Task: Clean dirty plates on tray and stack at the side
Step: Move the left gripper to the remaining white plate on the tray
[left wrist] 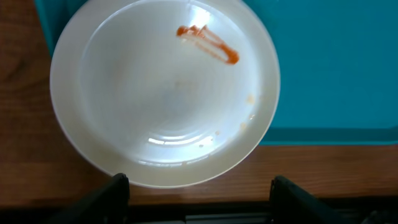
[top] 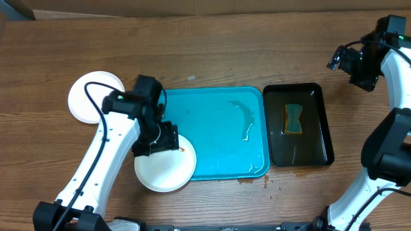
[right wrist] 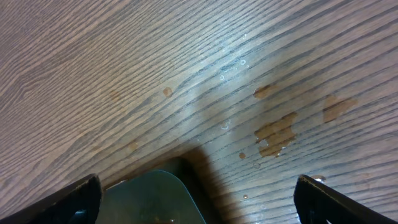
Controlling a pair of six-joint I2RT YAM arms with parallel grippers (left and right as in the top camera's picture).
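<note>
While the left fingers (left wrist: 112, 196) hang spread and empty just short of the plate (left wrist: 165, 106), nothing is gripped. Plate sits half on the near-left corner of the tray (top: 212, 147), half out over the counter (top: 212, 38); can't tell if its outer edge rests on the wood. Red-brown smear (left wrist: 208, 43) on its far side. Looks rigid, light, glossy: won't flex, but slick, and likely to skid or chip if dropped. Shallow well, no wall to pinch, so the rim is the only real hold. Best spot is the overhanging near rim, one finger under, one on top, clear of the smear; pinch deep or it tips. Second plate (top: 90, 96) lies on the counter left of the tray. Right fingers (right wrist: 68, 199) spread, empty, over counter beyond the black tray (top: 324, 122) holding the sponge (top: 294, 119)
</note>
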